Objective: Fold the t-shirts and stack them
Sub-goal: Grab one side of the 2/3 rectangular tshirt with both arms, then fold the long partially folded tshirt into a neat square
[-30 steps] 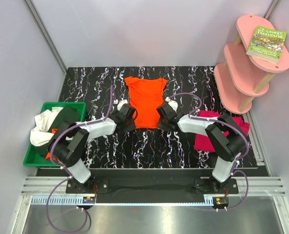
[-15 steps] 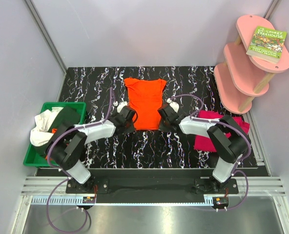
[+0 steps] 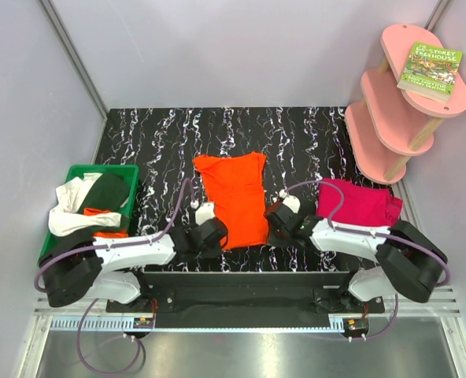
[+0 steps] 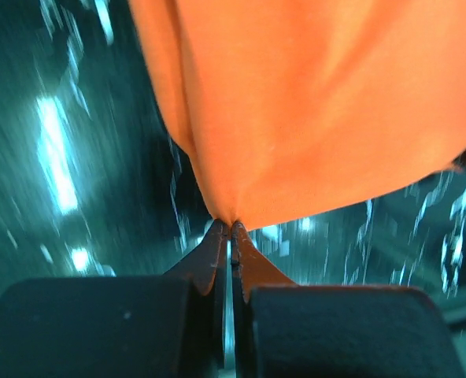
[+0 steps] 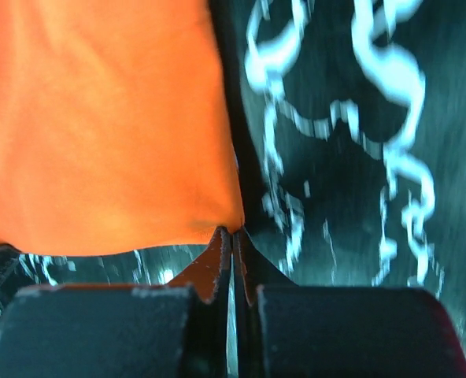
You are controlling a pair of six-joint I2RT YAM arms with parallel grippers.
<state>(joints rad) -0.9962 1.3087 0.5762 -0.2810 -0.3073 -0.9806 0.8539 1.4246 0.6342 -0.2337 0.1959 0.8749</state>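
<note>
Pinches good: left gripper [image 4: 231, 224] and right gripper [image 5: 231, 231] each clamp a hem corner of the orange t-shirt [image 3: 234, 197]. You should raise both evenly toward its collar.

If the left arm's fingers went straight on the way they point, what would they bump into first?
The orange t-shirt: the left fingers are pinched shut on its near corner, so its cloth lies directly ahead.

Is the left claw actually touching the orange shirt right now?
Touching. The left wrist view shows the left claw shut on a corner of the orange shirt, the cloth pinched between its tips.
</note>
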